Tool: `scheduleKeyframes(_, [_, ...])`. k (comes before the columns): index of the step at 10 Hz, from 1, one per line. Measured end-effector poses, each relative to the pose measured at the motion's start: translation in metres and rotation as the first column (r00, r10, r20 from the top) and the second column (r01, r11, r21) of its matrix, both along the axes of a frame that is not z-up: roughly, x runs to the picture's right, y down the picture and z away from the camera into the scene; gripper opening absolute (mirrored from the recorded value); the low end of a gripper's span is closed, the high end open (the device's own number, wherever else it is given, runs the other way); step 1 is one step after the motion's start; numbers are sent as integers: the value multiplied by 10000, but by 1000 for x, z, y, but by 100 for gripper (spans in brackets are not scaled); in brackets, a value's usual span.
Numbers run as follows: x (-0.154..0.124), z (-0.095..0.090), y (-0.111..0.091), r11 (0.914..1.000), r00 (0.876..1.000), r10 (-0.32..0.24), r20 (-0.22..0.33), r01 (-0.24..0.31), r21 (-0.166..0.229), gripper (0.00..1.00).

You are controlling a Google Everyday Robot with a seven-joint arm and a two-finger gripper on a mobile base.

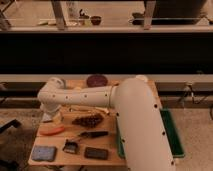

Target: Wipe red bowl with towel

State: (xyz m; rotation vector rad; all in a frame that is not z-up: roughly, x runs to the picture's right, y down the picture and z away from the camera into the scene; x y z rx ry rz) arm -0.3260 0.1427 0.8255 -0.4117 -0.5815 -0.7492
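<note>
On the left of the table (70, 159) hangs the pincer (55, 119).

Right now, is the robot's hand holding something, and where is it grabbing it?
I cannot tell. The gripper is low at the left edge of the table, under the bent arm and apart from the red bowl at the back.
</note>
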Motion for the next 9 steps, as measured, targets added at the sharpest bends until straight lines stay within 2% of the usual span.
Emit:
scheduleKeyframes(4, [-7, 22, -4, 9997, 9999, -141, -33, 142, 190, 80])
scheduleKeyframes(9, [-2, 44, 6, 9997, 9985, -249, -488, 248, -25, 80])
